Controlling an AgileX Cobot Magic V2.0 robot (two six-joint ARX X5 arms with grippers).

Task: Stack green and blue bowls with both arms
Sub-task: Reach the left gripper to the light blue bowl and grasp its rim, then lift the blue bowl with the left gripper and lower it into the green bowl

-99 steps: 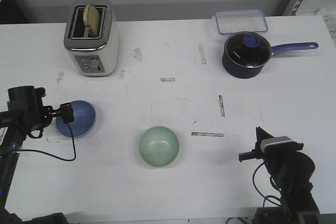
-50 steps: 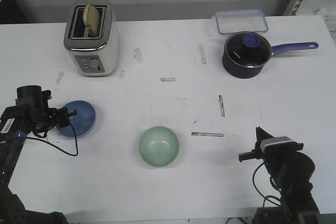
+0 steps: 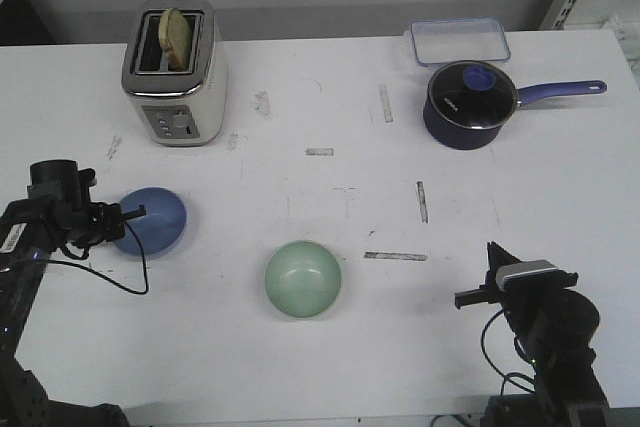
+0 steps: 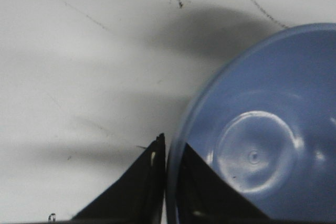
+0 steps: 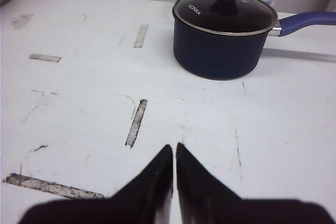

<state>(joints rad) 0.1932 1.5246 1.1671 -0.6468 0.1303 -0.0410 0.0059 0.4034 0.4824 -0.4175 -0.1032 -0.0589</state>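
The periwinkle blue bowl (image 3: 152, 221) sits at the table's left and fills one side of the left wrist view (image 4: 262, 145). My left gripper (image 3: 128, 215) is shut on its rim, one finger inside the bowl and one outside. In the left wrist view the gripper (image 4: 171, 150) pinches that rim. The mint green bowl (image 3: 302, 280) sits upright near the table's middle front, apart from both grippers. My right gripper (image 5: 174, 150) is shut and empty above bare table at the front right; in the front view the right arm (image 3: 530, 297) stands far from both bowls.
A silver toaster (image 3: 175, 72) with bread stands at the back left. A dark navy saucepan (image 3: 470, 105) with glass lid and long handle is at the back right, also in the right wrist view (image 5: 223, 35). A clear lidded container (image 3: 458, 40) lies behind it.
The left gripper has settled on the blue bowl's rim, and the bowl has shifted slightly. The right arm has not moved.
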